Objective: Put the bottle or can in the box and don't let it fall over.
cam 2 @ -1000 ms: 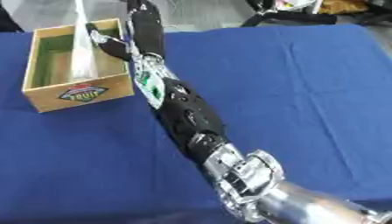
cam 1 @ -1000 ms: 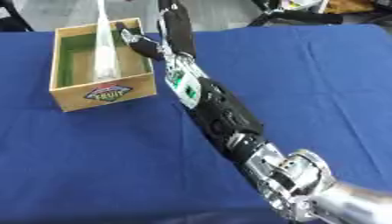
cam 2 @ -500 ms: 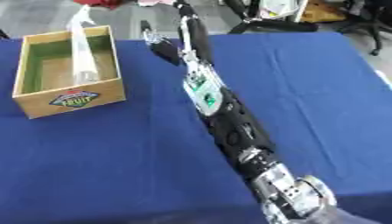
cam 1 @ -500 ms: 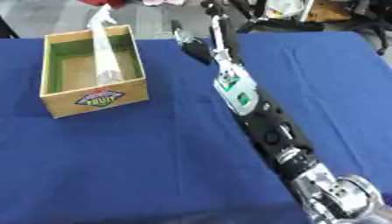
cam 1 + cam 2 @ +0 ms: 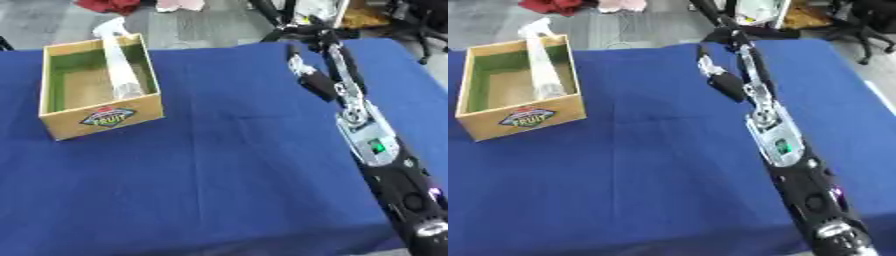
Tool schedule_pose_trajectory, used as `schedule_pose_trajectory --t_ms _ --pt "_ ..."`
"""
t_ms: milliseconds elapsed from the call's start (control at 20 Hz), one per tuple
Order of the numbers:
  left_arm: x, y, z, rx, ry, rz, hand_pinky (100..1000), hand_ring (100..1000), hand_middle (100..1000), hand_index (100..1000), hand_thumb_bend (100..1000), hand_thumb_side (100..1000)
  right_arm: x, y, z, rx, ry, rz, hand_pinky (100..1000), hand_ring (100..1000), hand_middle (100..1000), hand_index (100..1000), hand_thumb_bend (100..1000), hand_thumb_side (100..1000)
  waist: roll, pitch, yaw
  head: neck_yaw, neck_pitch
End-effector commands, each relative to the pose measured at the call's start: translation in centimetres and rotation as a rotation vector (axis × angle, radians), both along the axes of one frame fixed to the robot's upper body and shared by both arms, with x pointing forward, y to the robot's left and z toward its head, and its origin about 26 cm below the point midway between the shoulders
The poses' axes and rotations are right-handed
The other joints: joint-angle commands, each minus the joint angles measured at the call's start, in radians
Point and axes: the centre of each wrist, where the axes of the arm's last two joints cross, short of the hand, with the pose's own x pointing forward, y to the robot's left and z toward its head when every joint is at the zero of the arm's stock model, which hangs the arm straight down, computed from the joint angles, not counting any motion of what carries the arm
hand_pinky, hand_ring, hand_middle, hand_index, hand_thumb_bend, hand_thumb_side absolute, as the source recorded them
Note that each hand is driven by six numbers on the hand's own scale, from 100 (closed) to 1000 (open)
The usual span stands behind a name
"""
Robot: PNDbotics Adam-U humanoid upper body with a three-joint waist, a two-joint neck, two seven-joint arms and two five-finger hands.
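A blue tablecloth (image 5: 219, 165) covers the table; red fabric (image 5: 107, 5) lies on the floor beyond.

Bottle (image 5: 120, 70) in box (image 5: 98, 119), far left

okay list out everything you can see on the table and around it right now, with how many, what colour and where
Clear plastic bottle: one, see-through with a pale top, leaning on the far rim of the box, its top sticking out past the far rim.
Open wooden box: one, tan with a green lining and a fruit label on the front, far left of the table.
Blue tablecloth: one, dark blue, covering the whole table.
Red and pale cloth items: on the floor past the table's far edge.
Right hand: one, black, fingers straight, raised over the far right of the table, apart from the box.
Left hand: not in view.
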Motion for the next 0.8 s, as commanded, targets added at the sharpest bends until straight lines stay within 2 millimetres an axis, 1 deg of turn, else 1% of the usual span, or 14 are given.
schedule_pose_trajectory --t_ms 50,150,300,550,800 --pt "-0.2 0.4 1.0 0.03 -0.027 0.009 845 766 849 952 680 664 -0.7 -2.0 1.2 0.029 -0.051 -0.039 874 833 810 992 250 568 0.003 -0.014 -0.003 0.01 0.005" --pt "-0.3 0.4 0.9 0.028 -0.027 0.01 845 766 849 952 681 664 -1.1 -2.6 0.7 0.05 -0.047 -0.067 872 829 805 993 250 569 0.006 -0.014 -0.007 0.014 0.005" --pt "-0.3 0.3 0.8 0.028 -0.024 0.003 845 767 850 952 682 666 -1.7 -3.0 0.1 0.073 -0.042 -0.094 870 827 803 994 251 574 0.007 -0.014 -0.009 0.016 0.005" --pt "-0.3 0.2 0.7 0.028 -0.022 -0.003 844 767 850 952 683 667 -2.4 -2.8 -1.0 0.124 -0.023 -0.096 870 829 806 993 249 580 0.01 -0.012 -0.007 0.02 0.005" --pt "-0.3 0.2 0.6 0.026 -0.021 0.001 844 767 850 951 683 670 -2.8 -2.8 -1.5 0.139 -0.007 -0.093 869 829 805 989 244 586 0.014 -0.011 -0.007 0.032 0.005"
